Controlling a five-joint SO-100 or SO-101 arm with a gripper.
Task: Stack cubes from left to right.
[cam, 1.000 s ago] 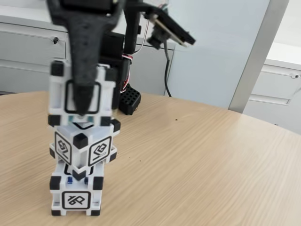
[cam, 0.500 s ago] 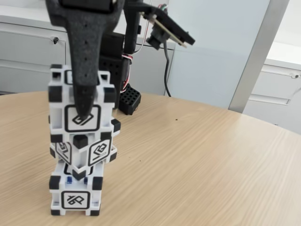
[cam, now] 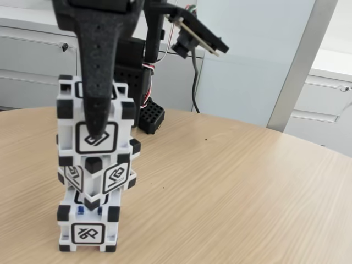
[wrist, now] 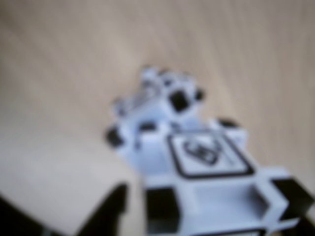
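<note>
Three white cubes with black corner blocks stand in one stack at the left of the fixed view. The bottom cube [cam: 88, 226] sits square on the table. The middle cube [cam: 103, 175] is turned corner-forward, and the top cube [cam: 70, 127] rests on it. My gripper [cam: 97, 125] comes down from above around the top cube, its black front finger [cam: 98, 82] lying across the cube's front face. The rear finger is hidden. In the blurred wrist view the top cube [wrist: 206, 157] lies below me with one dark finger [wrist: 106, 214] at its left. A thin strip of table seems to show between them.
The round wooden table [cam: 231, 187] stretches open to the right of the stack. The arm's base with a black perforated block [cam: 152, 116] stands behind the stack. The wrist camera [cam: 198, 37] juts out at the top. White cabinets [cam: 33, 60] and a grey wall post [cam: 300, 60] stand beyond.
One second ago the top cube hung slightly higher, blurred by motion. It came down onto the middle cube and has stayed still for the last half second.
</note>
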